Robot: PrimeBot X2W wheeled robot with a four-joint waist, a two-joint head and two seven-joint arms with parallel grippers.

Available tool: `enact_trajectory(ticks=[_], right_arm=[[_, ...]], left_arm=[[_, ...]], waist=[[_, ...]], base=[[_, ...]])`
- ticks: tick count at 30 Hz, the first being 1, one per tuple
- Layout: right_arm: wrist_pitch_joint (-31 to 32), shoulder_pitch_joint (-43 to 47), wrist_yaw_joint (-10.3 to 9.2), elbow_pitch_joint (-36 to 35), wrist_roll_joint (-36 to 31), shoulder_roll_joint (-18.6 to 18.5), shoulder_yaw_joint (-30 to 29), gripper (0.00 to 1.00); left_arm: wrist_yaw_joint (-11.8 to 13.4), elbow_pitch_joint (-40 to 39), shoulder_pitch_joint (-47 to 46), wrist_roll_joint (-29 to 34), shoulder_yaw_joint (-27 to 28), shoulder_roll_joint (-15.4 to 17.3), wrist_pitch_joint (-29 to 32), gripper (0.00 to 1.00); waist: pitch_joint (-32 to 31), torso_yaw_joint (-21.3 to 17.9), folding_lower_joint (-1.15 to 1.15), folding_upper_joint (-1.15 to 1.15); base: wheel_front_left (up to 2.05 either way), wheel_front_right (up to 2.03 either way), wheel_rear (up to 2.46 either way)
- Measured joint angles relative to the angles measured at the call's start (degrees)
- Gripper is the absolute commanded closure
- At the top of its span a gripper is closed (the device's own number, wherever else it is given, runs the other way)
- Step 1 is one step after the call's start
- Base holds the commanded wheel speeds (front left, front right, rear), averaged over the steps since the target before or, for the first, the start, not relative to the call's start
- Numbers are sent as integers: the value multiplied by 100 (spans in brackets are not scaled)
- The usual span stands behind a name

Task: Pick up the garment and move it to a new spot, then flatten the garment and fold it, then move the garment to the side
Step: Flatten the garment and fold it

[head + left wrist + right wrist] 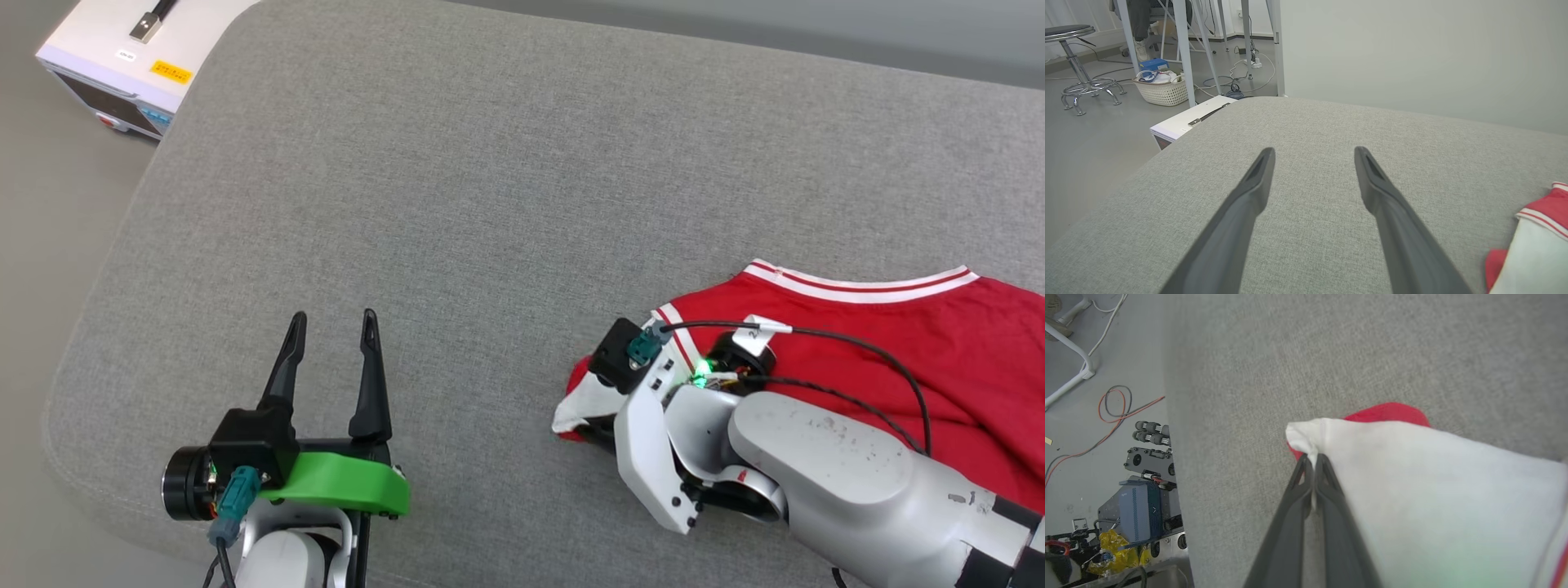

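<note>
The garment (898, 343), red with white sleeves and striped trim, lies crumpled at the right of the grey cushioned surface (490, 180). My right gripper (1312, 457) is shut on the edge of its white sleeve (1412, 477), at the garment's left end near the front edge. In the head view the right wrist (653, 384) covers the fingers. My left gripper (335, 318) stands open over bare cushion at the lower left, apart from the garment, with nothing between its fingers. The left wrist view shows the open left gripper (1314, 153) and a sleeve corner (1535, 245) at the far right.
A white box-shaped device (122, 57) stands on the floor off the cushion's far left corner. Beyond it are a wicker basket (1161, 90), a stool (1073, 49) and table legs. Cables and equipment (1139, 490) lie on the floor past the cushion's edge.
</note>
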Motion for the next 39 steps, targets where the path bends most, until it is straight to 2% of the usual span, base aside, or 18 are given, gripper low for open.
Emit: enact_trajectory(ticks=[4,5,6,11,14,17,20,25,27,31,34,39], right_arm=[[-26,76,0,167,-172,56,0,100],[-131,81,0,179,-197,70,5,59],[-296,81,0,182,-213,74,11,0],[-1455,76,0,64,-269,2,-2,0],[-2172,77,0,-86,-309,-108,-230,0],[-2859,139,0,-159,-483,-264,-767,0],[-3428,417,0,-38,-1004,-407,-1663,0],[-3575,1305,0,-177,-2046,-303,-3526,0],[-3579,1788,0,-552,-2613,-124,-4429,0],[-3601,2748,0,-1225,-3542,291,-5714,0],[-3605,3380,0,-1651,-4012,605,-6427,0],[-3616,4173,0,-2140,-4477,1047,-7060,0]], left_arm=[[0,52,-1,0,0,0,0,0],[0,69,-1,0,1,0,0,0],[0,86,0,2,10,0,0,0],[-11,115,3,27,86,0,0,0],[-48,100,48,94,165,0,0,0],[-116,88,110,174,256,0,0,0],[-190,55,163,272,364,0,0,0],[-333,-29,184,386,517,-1,0,0],[-413,-46,181,423,602,0,0,0],[-572,-35,158,431,708,14,0,0],[-704,24,23,434,722,63,0,0],[-902,307,-561,419,505,409,-1,0]], waist=[[-6,-55,0,0],[-20,-73,0,0],[-41,-92,0,0],[-206,-181,0,0],[-334,-257,0,0],[-462,-361,0,0],[-585,-507,0,0],[-754,-766,0,0],[-814,-885,-1,0],[-909,-1093,-1,0],[-976,-1205,-1,0],[-1020,-1339,-1,0]], base=[[0,0,0],[0,0,0],[0,0,0],[0,0,0],[0,0,0],[0,0,0],[0,0,0],[0,0,0],[0,0,0],[0,0,0],[0,0,0],[0,0,0]])
